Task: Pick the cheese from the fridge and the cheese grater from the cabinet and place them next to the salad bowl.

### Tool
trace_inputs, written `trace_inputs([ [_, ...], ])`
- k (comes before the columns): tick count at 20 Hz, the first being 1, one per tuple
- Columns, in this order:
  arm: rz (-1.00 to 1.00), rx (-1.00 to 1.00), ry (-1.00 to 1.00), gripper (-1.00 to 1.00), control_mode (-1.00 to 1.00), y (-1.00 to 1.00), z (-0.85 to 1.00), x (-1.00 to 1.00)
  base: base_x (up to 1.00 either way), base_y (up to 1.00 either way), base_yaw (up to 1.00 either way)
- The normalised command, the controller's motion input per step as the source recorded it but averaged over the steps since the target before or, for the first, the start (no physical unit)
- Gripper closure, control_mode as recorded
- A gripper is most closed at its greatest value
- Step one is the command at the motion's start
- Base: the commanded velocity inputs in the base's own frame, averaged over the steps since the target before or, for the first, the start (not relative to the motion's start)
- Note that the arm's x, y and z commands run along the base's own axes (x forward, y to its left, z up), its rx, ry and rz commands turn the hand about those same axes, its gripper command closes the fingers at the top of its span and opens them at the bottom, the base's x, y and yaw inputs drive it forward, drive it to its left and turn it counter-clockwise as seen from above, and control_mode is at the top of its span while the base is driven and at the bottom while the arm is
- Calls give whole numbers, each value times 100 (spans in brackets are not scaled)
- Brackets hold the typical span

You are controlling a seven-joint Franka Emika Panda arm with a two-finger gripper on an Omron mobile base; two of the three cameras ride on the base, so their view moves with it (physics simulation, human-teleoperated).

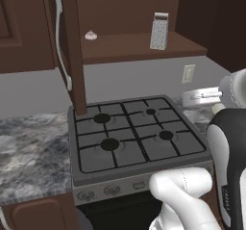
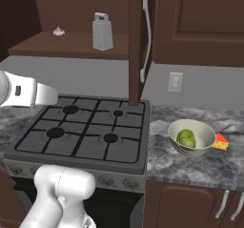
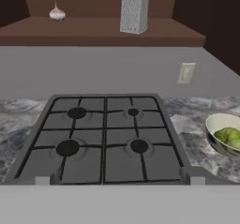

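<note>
Sitting open above the stove, the cabinet (image 2: pixel 71 46) has two things on its dark brown shelf: one cheese grater (image 2: pixel 102 31), tapered grey perforated metal with a loop handle, upright, and one small whitish garlic bulb (image 2: pixel 58 31) well to its left. Two cabinet doors stand edge-on, each with a long curved silver handle. The salad bowl (image 2: pixel 192 136), round and cream-white, holds one green lettuce head (image 2: pixel 186 138) and rests on the marbled grey counter (image 2: pixel 190 162) right of the stove. One cheese (image 2: pixel 220 143) wedge, yellow-orange with a reddish edge, touches the bowl's right side. The grey stove (image 3: pixel 105 138) has four dark burners under grates. The gripper is spread fully, holding nothing.
</note>
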Motion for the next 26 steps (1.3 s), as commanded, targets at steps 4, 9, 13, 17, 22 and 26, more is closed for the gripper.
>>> trace_inputs([
  [4, 0, 0, -7, -100, -100, 12, 74, 0, 0, 0, 0],
  [9, 0, 0, -5, -100, -100, 0, 60, 0, 0, 0, 0],
  [13, 0, 5, 0, -100, -100, 0, 18, 15, 0, 0, 0],
  [17, -1, 4, -13, -100, -100, 0, 0, 34, 0, 0, 0],
  [22, 0, 0, -14, -100, -100, 0, 11, 40, 0, 0, 0],
  [26, 0, 0, -1, -100, -100, -1, 7, 38, 0, 0, 0],
])
